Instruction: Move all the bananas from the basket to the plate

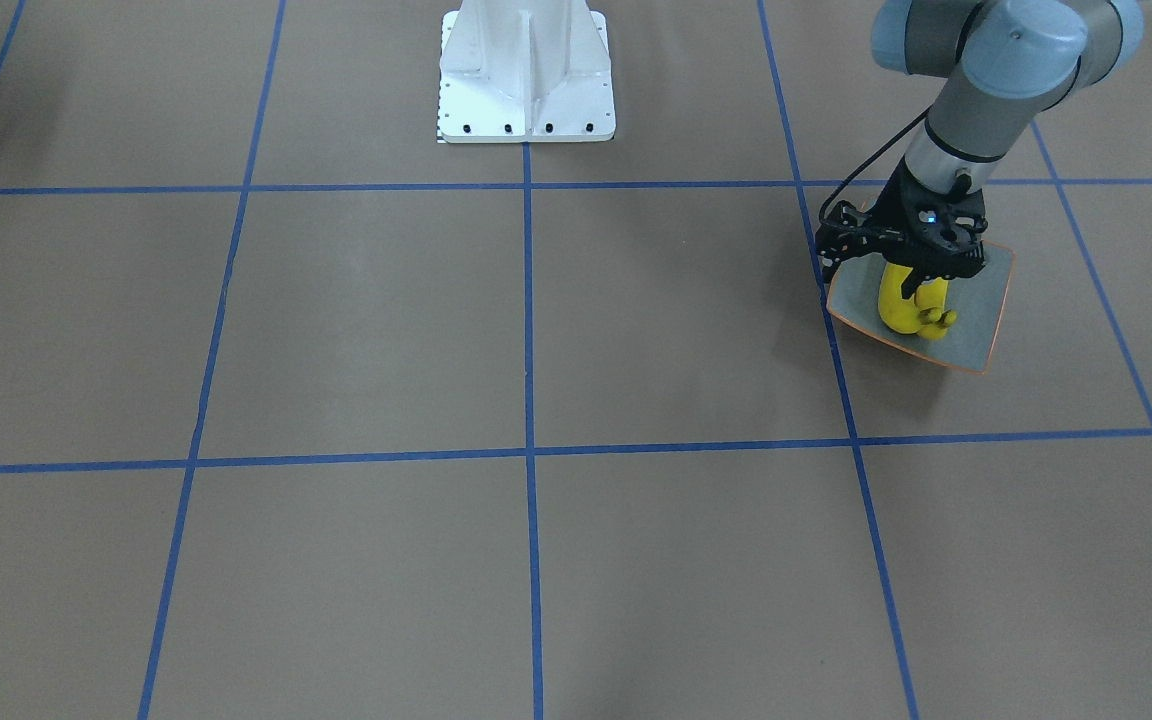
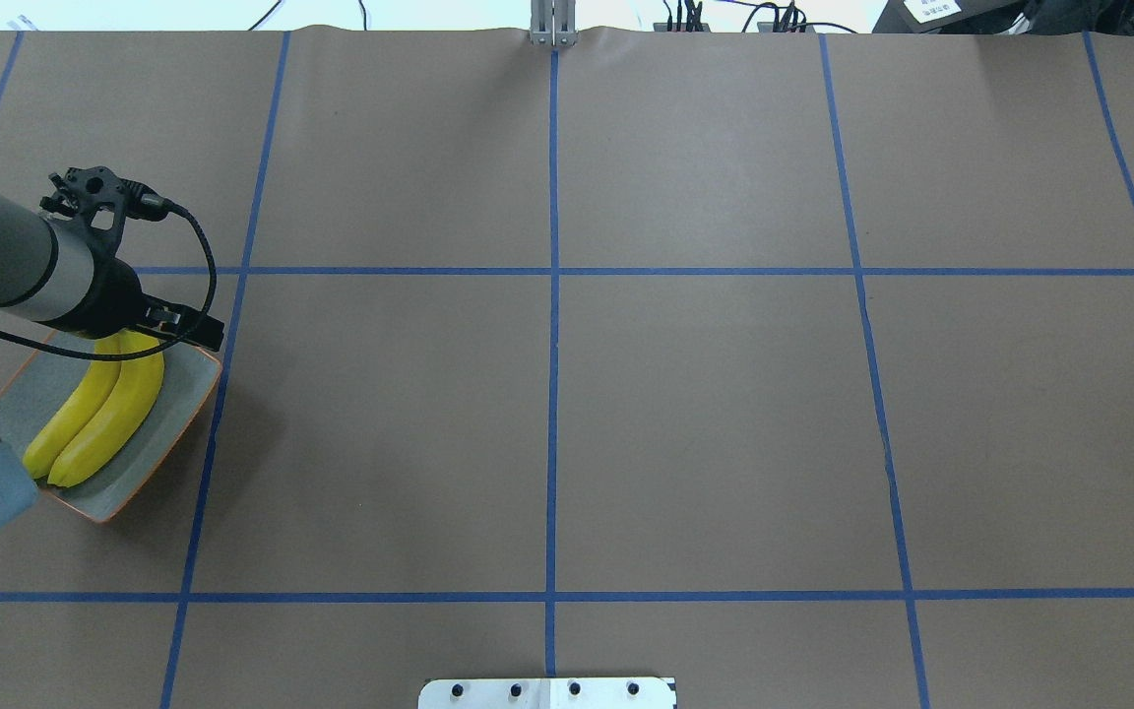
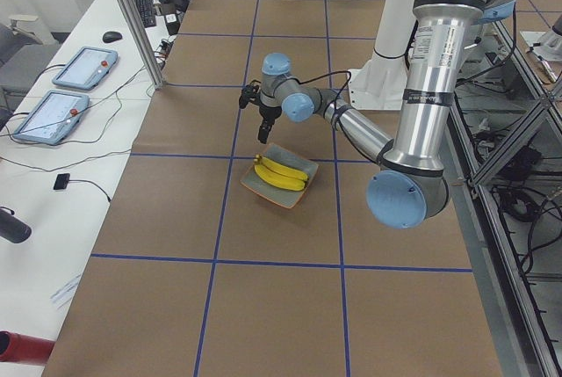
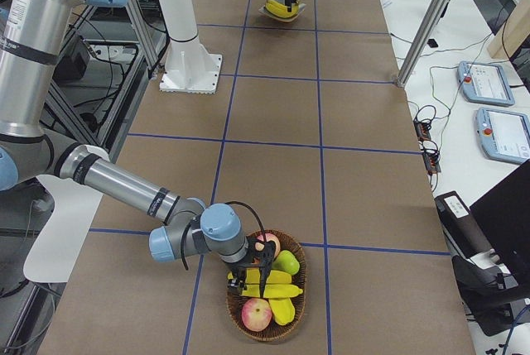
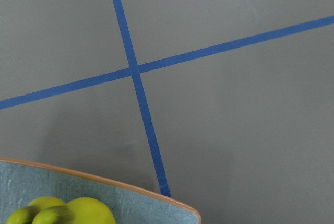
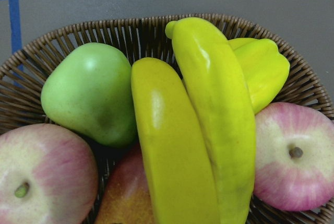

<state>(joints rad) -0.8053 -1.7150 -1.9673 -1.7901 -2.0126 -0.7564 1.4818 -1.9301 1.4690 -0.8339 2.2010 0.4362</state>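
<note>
Two yellow bananas [image 2: 99, 414] lie side by side on the grey-blue, orange-rimmed plate [image 2: 178, 409], which sits on the table at my left. My left gripper [image 1: 921, 275] hangs just over their far ends, open and holding nothing. The left wrist view catches only the plate's corner [image 5: 130, 203] and the banana tips [image 5: 68, 211]. Far to the right, two more bananas [image 6: 209, 125] rest across the fruit in the wicker basket [image 6: 104, 31]. My right gripper [image 4: 252, 280] hovers low over that basket [image 4: 290, 322]; it is mostly open.
The basket also holds a green apple [image 6: 88, 91], pink apples [image 6: 292, 156] and a yellow-green fruit [image 6: 263, 70]. The white robot base [image 1: 526, 75] stands at the table's middle edge. Blue tape lines grid the brown tabletop. Tablets and cables lie on a side bench [image 3: 75, 87].
</note>
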